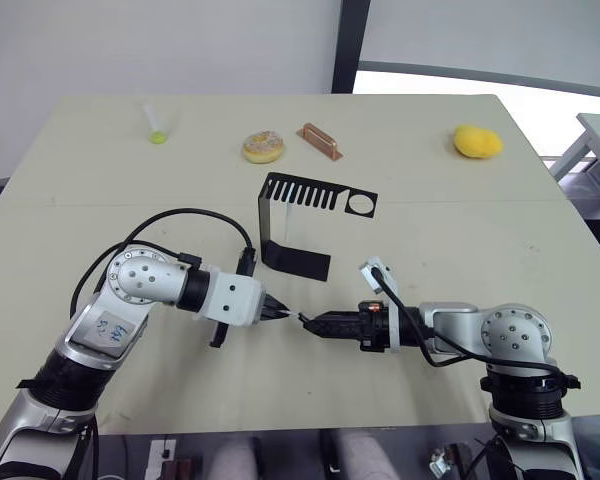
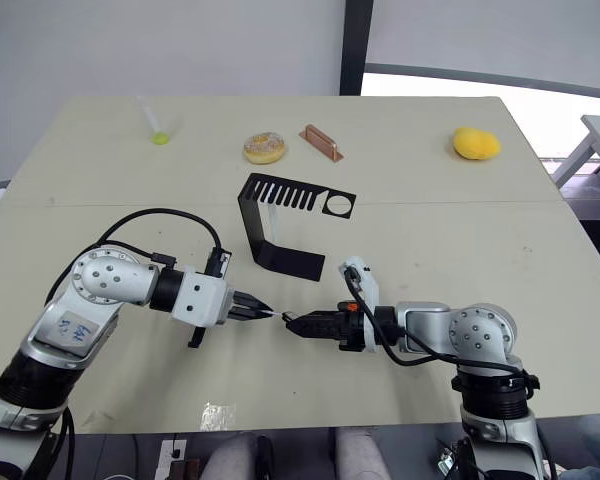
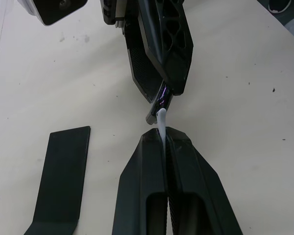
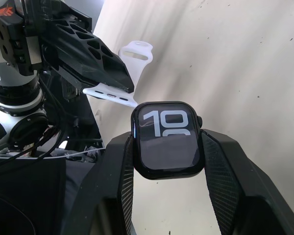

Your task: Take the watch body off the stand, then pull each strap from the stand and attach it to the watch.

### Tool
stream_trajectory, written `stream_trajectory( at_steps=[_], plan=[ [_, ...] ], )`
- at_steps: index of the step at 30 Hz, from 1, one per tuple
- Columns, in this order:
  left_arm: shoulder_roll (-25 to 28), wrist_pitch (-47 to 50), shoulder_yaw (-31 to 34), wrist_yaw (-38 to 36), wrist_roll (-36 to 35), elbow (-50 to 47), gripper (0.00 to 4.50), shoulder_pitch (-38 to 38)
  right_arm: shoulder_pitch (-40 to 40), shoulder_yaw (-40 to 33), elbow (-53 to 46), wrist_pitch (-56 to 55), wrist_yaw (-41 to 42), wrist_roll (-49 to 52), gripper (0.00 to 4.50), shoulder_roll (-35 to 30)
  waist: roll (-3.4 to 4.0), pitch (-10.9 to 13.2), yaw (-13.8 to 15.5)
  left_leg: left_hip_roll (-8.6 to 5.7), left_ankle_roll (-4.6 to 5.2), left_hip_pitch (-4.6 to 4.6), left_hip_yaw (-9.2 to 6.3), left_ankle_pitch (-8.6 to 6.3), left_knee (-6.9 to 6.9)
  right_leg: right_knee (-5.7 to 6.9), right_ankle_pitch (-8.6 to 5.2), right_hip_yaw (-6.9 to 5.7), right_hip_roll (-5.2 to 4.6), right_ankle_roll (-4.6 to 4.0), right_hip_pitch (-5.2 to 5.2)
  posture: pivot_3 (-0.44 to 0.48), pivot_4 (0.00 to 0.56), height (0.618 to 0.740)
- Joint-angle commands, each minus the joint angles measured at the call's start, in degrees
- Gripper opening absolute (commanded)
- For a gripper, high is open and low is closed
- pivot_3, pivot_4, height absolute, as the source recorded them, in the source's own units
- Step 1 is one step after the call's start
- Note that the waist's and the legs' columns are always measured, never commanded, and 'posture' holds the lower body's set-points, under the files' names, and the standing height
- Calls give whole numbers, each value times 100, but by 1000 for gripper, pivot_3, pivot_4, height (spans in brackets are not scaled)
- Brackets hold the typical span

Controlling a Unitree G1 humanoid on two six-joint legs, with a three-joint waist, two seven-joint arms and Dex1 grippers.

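My right pincer (image 4: 167,147) is closed on the watch body (image 4: 167,139), one finger on each side edge of the case, screen facing the wrist camera with white digits showing. In the left eye view this pair sits at lower centre of the frame, tips pointing toward my left pincer (image 1: 277,312).

Left pincer is shut flat on a white strap (image 4: 110,93). In the left wrist view only a short stub of the strap (image 3: 161,120) sticks out past the fingertips, meeting the edge of the watch body. In the right wrist view the strap's slotted length and a looped end run behind the left fingers, upper left of the frame. I cannot tell whether the strap end has entered the case's slot.

The stand (image 1: 298,222) is at frame centre on the table (image 1: 460,230), above both pincers, a pale strap still hanging from one of the top arm's slots. Task judged mid-attachment, first strap.

Risks:
- Strap is soft; with so little held rigid, pushing may buckle it rather than seat it.
- Slight tilt between strap end and case edge would jam or skid off the side.
- Watch is held by two narrow edges only; a sideways push could twist it in my grip or pop it out onto the table.
- Letting go early would leave the strap unattached.
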Motion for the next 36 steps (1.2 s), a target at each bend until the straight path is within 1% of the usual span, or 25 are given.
stream_trajectory(
  at_steps=[1,23,36],
  plan=[
    [-25,5,-39,31,18,-42,0,-60,-2,-97,-265,-50,-49,197,1512,33,0,0,0,0,0,0,0,0,0,0,0,0,0,0,0,0,150,740],
    [-204,18,-111,107,124,62,0,-154,7,-81,-286,-53,-100,225,1512,49,0,0,1,0,0,0,0,0,1,2,0,0,0,0,0,0,150,740],
    [-329,0,-303,24,243,-66,0,-228,10,-74,-281,-39,-154,241,1512,86,0,0,1,0,0,0,0,0,2,3,0,0,0,0,0,0,150,740]
  ],
)
